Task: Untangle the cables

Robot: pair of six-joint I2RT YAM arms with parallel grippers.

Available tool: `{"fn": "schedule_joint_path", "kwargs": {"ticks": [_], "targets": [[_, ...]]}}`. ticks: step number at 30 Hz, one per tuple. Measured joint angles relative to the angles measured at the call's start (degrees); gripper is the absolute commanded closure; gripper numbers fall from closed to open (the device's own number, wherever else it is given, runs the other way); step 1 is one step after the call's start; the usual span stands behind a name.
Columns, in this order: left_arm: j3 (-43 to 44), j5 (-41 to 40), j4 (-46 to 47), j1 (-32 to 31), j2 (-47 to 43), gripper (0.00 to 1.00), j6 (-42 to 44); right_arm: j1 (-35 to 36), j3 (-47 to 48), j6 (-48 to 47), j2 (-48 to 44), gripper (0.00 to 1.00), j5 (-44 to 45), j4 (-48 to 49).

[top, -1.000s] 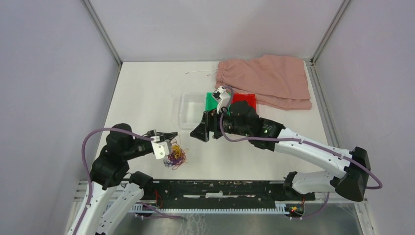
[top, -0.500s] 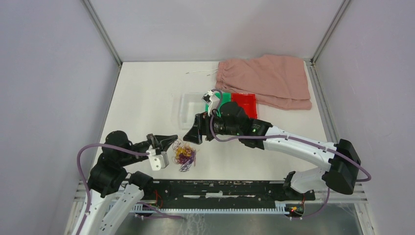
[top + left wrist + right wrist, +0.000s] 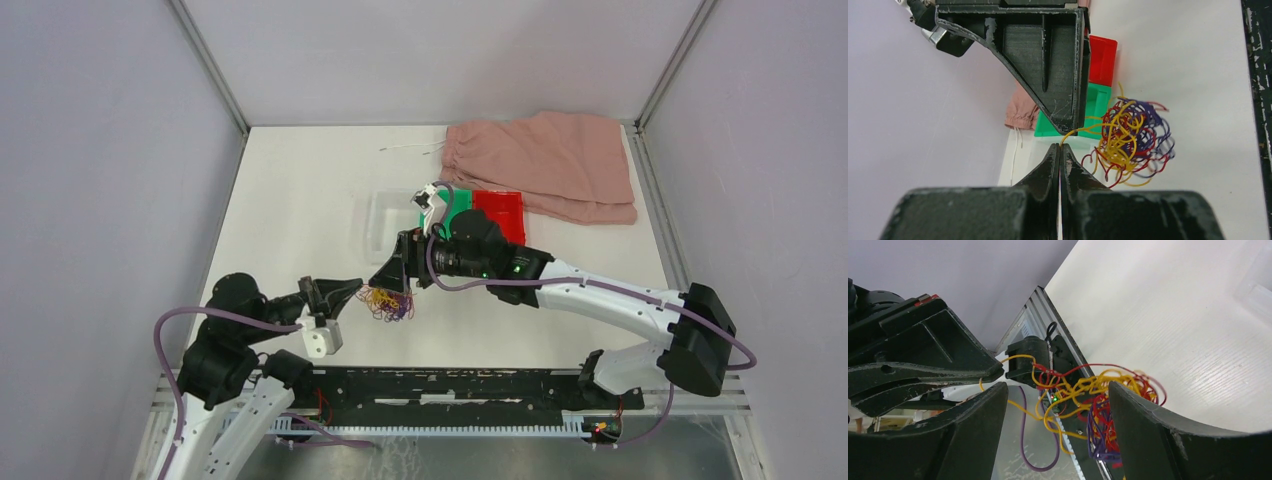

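Cables (image 3: 1130,137): loose curly yellow-red-purple clump, one yellow strand pinched in the closed left gripper (image 3: 1060,148); right gripper (image 3: 1055,390) spread wide astride it.

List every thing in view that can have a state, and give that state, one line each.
left claw: shut, pinching a yellow strand of the cables
right claw: open, the clump between its fingers
cables: tangled in one clump
pink cloth: lying rumpled, drawstring loose on the table
clear tray: upright, empty where visible
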Motion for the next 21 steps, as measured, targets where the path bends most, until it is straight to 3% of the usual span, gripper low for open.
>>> {"fn": "schedule_joint_path", "kwargs": {"ticks": [21], "targets": [[0.0,2.0,3.7,0.0,-0.3,0.97,0.4,3.5,0.3,3.2,8.4,0.19,-2.3,6.3]]}}
